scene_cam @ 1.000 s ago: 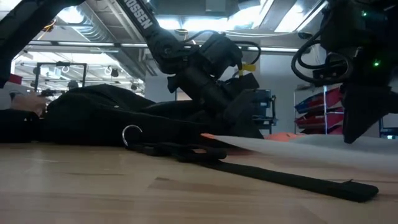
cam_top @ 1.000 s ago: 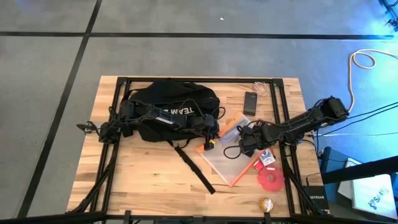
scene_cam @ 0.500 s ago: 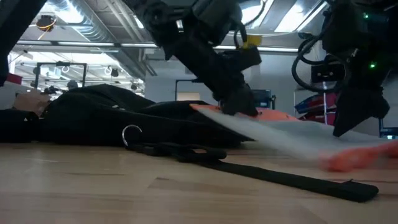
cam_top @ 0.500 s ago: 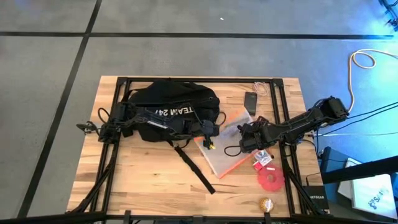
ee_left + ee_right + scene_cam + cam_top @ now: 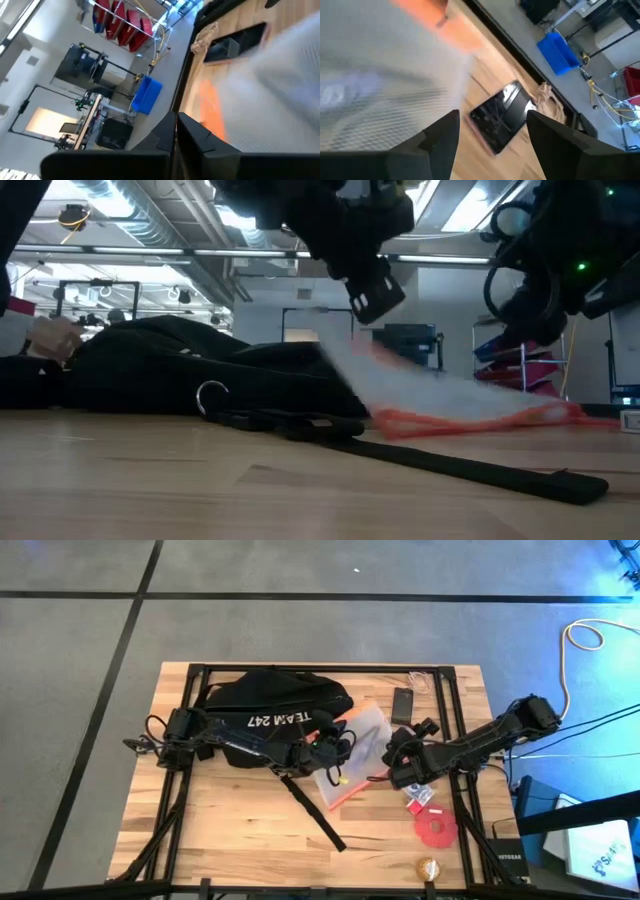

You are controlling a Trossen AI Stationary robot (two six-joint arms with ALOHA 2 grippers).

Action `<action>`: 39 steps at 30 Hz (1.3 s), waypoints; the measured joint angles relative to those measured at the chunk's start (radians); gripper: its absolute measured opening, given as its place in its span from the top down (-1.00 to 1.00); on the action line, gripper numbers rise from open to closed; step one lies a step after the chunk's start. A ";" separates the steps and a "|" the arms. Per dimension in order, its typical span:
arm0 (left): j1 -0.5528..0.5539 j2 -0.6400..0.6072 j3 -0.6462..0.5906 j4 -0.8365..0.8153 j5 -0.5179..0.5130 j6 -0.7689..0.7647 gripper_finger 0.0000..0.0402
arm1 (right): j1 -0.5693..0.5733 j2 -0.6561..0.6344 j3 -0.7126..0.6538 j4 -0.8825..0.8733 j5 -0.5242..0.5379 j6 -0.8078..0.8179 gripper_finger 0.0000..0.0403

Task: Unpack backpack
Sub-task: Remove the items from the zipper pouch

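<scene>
Backpack [image 5: 268, 718], black and slumped, lies toward the far edge of the surface [image 5: 230, 830], left of its middle. Its long axis runs roughly parallel to that far edge, and the white lettering reads upside down from above, so its top seems to face the near edge. A loose strap [image 5: 312, 810] trails from it toward the near edge.

Several things already lie out on the right half of the surface: a phone [image 5: 402, 703] near the far edge, a red disc [image 5: 435, 828], a small red-and-white packet [image 5: 421, 794] and a little round gold item [image 5: 427, 866] near the near edge. So the unpacking looks well along; whether anything remains inside cannot be told.

A clear mesh pouch with orange trim [image 5: 352, 755] is near the closed, empty left pincer [image 5: 333, 748], just beside the backpack's right end. The right pincer [image 5: 398, 756], fingers parted, sits at the pouch's other side and appears to hold nothing.
</scene>
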 joint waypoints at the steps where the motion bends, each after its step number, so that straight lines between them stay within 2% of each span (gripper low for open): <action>1: -0.001 -0.006 0.000 0.003 -0.005 0.000 1.00 | -0.001 0.000 0.001 -0.028 0.000 0.043 -0.06; 4: -0.005 -0.012 0.000 0.019 -0.021 0.016 1.00 | -0.002 0.000 0.001 -0.091 -0.001 0.157 -0.06; 8: -0.005 -0.016 0.000 0.014 -0.023 0.020 1.00 | -0.002 0.000 0.001 -0.101 -0.027 0.177 -0.06; 11: -0.005 -0.019 0.000 -0.093 -0.007 -0.102 1.00 | -0.002 0.000 0.001 -0.099 -0.081 0.173 -0.06; 13: -0.002 -0.027 0.000 -0.205 0.071 -0.252 1.00 | -0.001 0.000 0.001 -0.099 -0.104 0.172 -0.06; 16: 0.037 -0.053 0.000 -0.340 0.305 -0.501 0.98 | -0.001 0.000 0.001 -0.095 -0.122 0.171 -0.06; 18: 0.076 -0.060 0.000 -0.396 0.450 -0.612 0.92 | -0.001 0.000 0.001 -0.093 -0.125 0.170 -0.06; 22: 0.136 -0.055 -0.002 -0.446 0.576 -0.682 0.66 | -0.002 0.000 0.001 -0.092 -0.141 0.164 -0.06; 29: 0.199 -0.057 -0.001 -0.436 0.811 -0.704 -0.06 | -0.002 0.000 0.001 -0.067 -0.162 0.146 -0.06; 32: 0.224 -0.053 0.000 -0.464 0.922 -0.733 -0.31 | -0.002 0.000 0.001 -0.064 -0.167 0.145 -0.06; 34: 0.239 -0.047 0.000 -0.479 0.941 -0.746 -0.41 | -0.002 0.000 0.001 -0.064 -0.167 0.145 -0.06; 39: 0.280 -0.033 -0.001 -0.524 0.854 -0.693 -0.45 | -0.002 0.000 0.001 -0.054 -0.168 0.142 -0.06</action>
